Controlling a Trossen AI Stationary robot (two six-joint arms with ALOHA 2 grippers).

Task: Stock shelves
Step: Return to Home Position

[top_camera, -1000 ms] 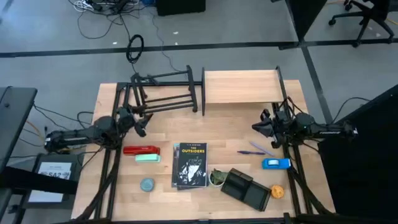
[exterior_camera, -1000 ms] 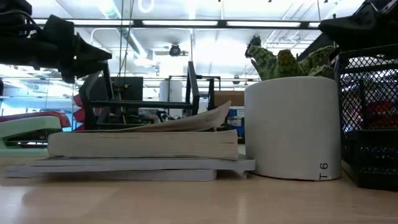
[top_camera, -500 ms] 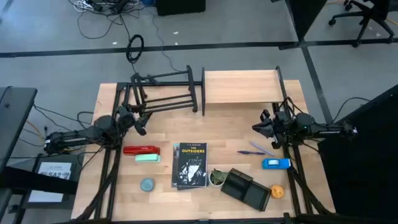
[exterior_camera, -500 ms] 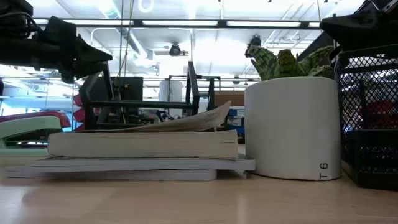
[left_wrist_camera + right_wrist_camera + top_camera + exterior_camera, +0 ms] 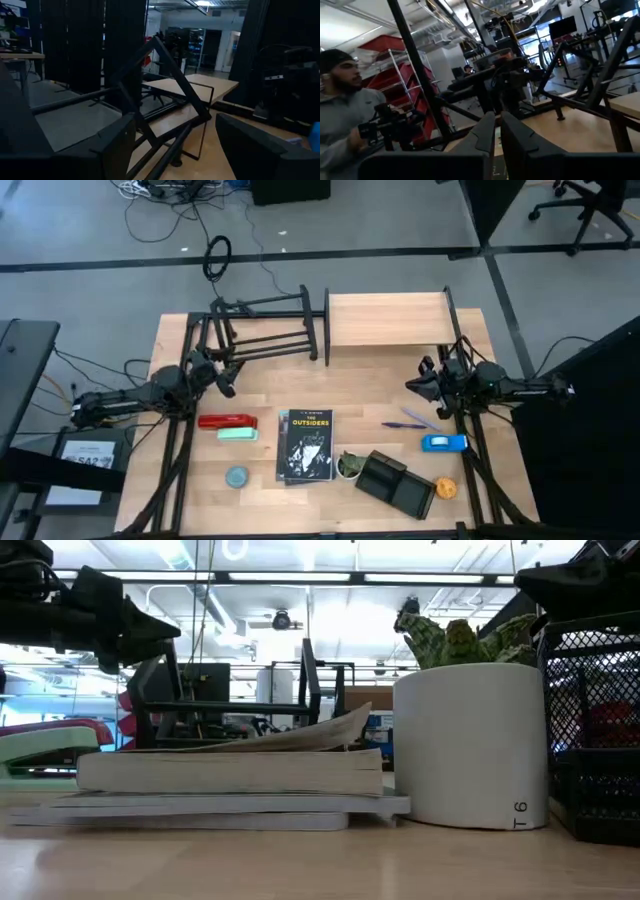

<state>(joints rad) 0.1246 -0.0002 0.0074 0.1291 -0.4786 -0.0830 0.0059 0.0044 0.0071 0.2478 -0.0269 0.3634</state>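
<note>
Homing seems in hand: left gripper (image 5: 224, 383), fingers wide, and right gripper (image 5: 414, 387), fingers narrow and empty, hover near the shelves (image 5: 385, 320), needing only retraction

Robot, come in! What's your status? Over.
Left gripper open, right gripper shut, neither holding anything. Wood shelf and black rack sit at the back. Book lies flat in front.

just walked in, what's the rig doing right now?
Nothing is being handled. The left gripper hangs open near the black tube rack. The right gripper hangs shut and empty near the wood shelf. Nothing shows on either shelf. The books, red stapler and mesh organizer lie out on the table.
</note>
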